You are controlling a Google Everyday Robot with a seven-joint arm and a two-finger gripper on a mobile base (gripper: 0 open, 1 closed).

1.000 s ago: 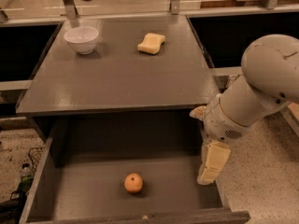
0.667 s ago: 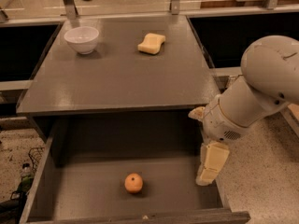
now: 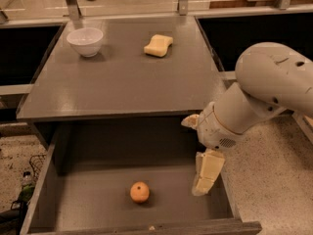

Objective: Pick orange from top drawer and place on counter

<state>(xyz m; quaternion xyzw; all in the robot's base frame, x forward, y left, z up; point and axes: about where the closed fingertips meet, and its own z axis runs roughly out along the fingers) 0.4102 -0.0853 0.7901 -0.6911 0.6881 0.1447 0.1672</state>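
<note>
Orange [image 3: 140, 192] sits in drawer [image 3: 88, 202], left of the gripper [image 3: 204, 174] by the right wall, clearly apart. The gripper's wide open tbh.

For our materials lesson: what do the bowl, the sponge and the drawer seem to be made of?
Bowl: ceramic or plastic, smooth white with a slight sheen. Sponge: likely foam, matte pale yellow, wavy edges. Drawer: probably painted wood, matte gray, flat boards. The pincer hangs over the drawer's right side, apart from the orange.

Gripper [image 3: 202, 186] in top drawer [image 3: 93, 199] seems fully visible.
</note>
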